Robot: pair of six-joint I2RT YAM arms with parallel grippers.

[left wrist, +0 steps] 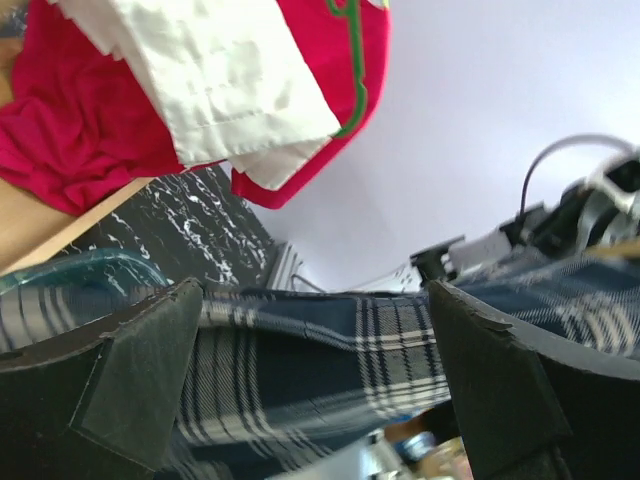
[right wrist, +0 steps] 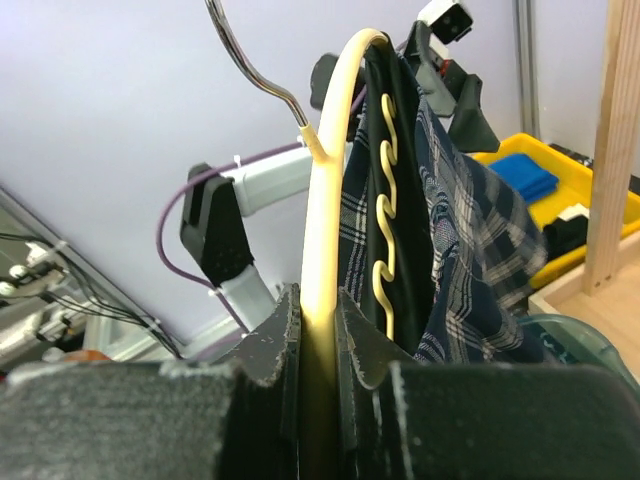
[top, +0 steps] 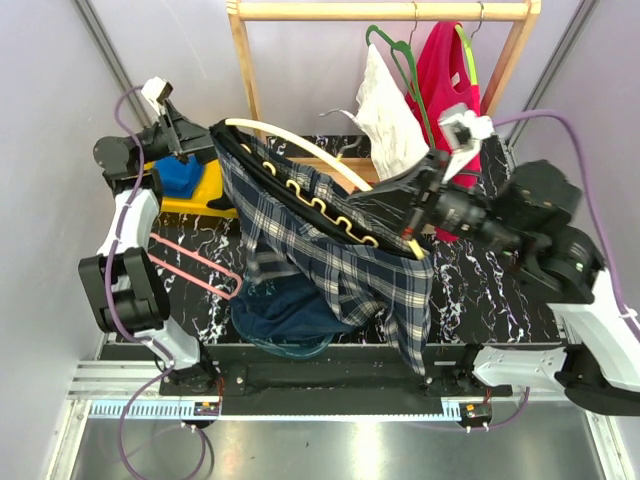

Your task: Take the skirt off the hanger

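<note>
A dark blue plaid skirt (top: 330,250) hangs on a cream hanger (top: 300,148) held above the table; its hem drops to the front edge. My right gripper (top: 420,195) is shut on the hanger's right end; in the right wrist view the cream bar (right wrist: 322,250) runs between the jaws, with the skirt (right wrist: 450,220) beside it. My left gripper (top: 205,135) is open at the skirt's left top corner. In the left wrist view the plaid cloth (left wrist: 320,350) lies between the wide-apart fingers (left wrist: 140,370).
A wooden rack (top: 385,12) stands at the back with a white garment (top: 385,115) and a red garment (top: 445,70) on hangers. A yellow bin (top: 200,190) with a blue item sits left. A pink hanger (top: 195,262) lies on the table and dark blue clothes (top: 285,310) lie in a clear tub.
</note>
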